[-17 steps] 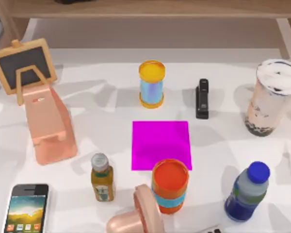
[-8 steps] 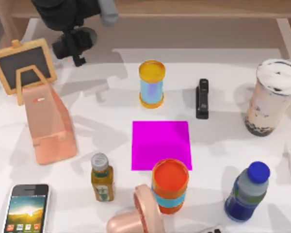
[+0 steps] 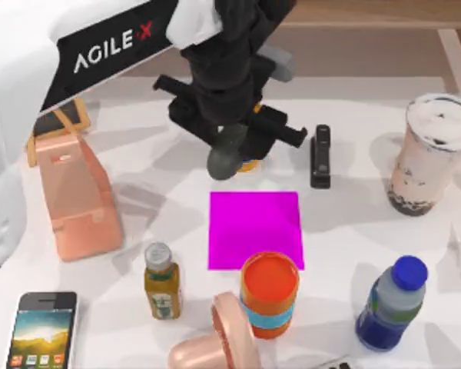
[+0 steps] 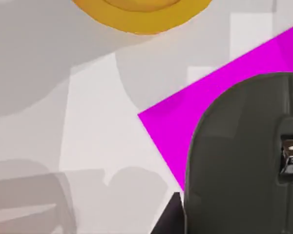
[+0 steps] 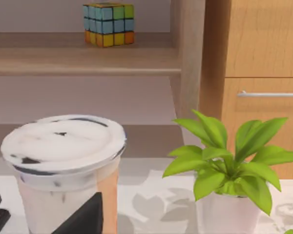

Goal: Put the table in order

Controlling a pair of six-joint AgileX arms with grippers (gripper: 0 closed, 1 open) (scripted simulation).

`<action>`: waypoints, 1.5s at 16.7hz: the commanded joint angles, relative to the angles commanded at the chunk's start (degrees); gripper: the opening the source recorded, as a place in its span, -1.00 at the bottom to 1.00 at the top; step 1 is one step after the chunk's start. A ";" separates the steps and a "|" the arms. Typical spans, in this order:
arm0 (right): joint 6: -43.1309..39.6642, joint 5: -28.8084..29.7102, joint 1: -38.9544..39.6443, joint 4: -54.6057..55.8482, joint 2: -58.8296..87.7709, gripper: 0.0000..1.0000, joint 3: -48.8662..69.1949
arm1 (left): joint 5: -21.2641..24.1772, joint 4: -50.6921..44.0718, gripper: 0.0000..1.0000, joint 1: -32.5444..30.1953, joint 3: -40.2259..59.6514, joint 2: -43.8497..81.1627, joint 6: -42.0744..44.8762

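left hand (image 3: pixel 229 157) (holding mouse (image 4: pixel 244 156)), above table (image 3: pixel 161 192)

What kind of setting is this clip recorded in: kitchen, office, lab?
Probably a rendered home or office desk. The white table carries desk clutter: a smartphone, a black stapler and a bubble tea cup. Behind it stand a wooden shelf with a puzzle cube and a potted plant.

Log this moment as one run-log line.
left gripper: carrying dark mouse, above magenta mat far edge | right arm: parked near milk tea cup | table: cluttered
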 joint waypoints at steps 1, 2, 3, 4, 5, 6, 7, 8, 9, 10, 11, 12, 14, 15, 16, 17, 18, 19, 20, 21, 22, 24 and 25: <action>0.00 0.00 0.00 0.00 0.00 1.00 0.00 | 0.32 -0.19 -1.00 -1.21 0.10 1.31 -5.80; 0.00 0.00 0.00 0.00 0.00 1.00 0.00 | 0.63 -0.36 -1.00 -2.23 0.18 2.61 -11.18; 0.00 0.00 0.00 0.00 0.00 1.00 0.00 | 0.91 -0.49 -1.00 -3.07 0.27 3.90 -16.12; 0.00 0.00 0.00 0.00 0.00 1.00 0.00 | 1.17 -0.59 -1.00 -3.71 0.34 5.16 -20.52; 0.00 0.00 0.00 0.00 0.00 1.00 0.00 | 1.40 -0.66 -1.00 -4.15 0.43 6.33 -24.26; 0.00 0.00 0.00 0.00 0.00 1.00 0.00 | 1.60 -0.70 -1.00 -4.45 0.52 7.41 -27.47; 0.00 0.00 0.00 0.00 0.00 1.00 0.00 | 1.77 -0.71 -1.00 -4.62 0.62 8.39 -30.16; 0.00 0.00 0.00 0.00 0.00 1.00 0.00 | 1.90 -0.70 -1.00 -4.70 0.70 9.24 -32.32; 0.00 0.00 0.00 0.00 0.00 1.00 0.00 | 1.98 -0.67 -1.00 -4.68 0.76 9.88 -33.76; 0.00 0.00 0.00 0.00 0.00 1.00 0.00 | 2.03 -0.64 -1.00 -4.65 0.80 10.29 -34.65; 0.00 0.00 0.00 0.00 0.00 1.00 0.00 | 2.05 -0.63 -1.00 -4.62 0.82 10.48 -35.03; 0.00 0.00 0.00 0.00 0.00 1.00 0.00 | 2.05 -0.63 -1.00 -4.62 0.82 10.48 -35.03; 0.00 0.00 0.00 0.00 0.00 1.00 0.00 | 2.05 -0.63 -1.00 -4.62 0.82 10.48 -35.03; 0.00 0.00 0.00 0.00 0.00 1.00 0.00 | 2.05 -0.63 -1.00 -4.62 0.82 10.48 -35.03; 0.00 0.00 0.00 0.00 0.00 1.00 0.00 | 2.00 -0.62 -1.00 -4.40 0.75 10.32 -34.87; 0.00 0.00 0.00 0.00 0.00 1.00 0.00 | 1.96 -0.60 -1.00 -4.46 0.56 10.30 -34.91; 0.00 0.00 0.00 0.00 0.00 1.00 0.00 | 1.96 -0.47 -1.00 -4.58 -0.03 10.20 -35.01; 0.00 0.00 0.00 0.00 0.00 1.00 0.00 | 1.95 -0.17 -1.00 -4.62 -0.57 10.08 -35.05; 0.00 0.00 0.00 0.00 0.00 1.00 0.00 | 1.95 0.27 -1.00 -4.62 -0.82 10.12 -35.09; 0.00 0.00 0.00 0.00 0.00 1.00 0.00 | 1.97 0.81 -1.00 -4.62 -0.82 10.52 -35.06; 0.00 0.00 0.00 0.00 0.00 1.00 0.00 | 2.03 1.23 -1.00 -4.62 -0.72 10.86 -35.01; 0.00 0.00 0.00 0.00 0.00 1.00 0.00 | 2.05 1.33 -1.00 -4.61 -0.69 10.92 -35.01; 0.00 0.00 0.00 0.00 0.00 1.00 0.00 | 2.05 1.33 -1.00 -4.61 -0.69 10.92 -35.01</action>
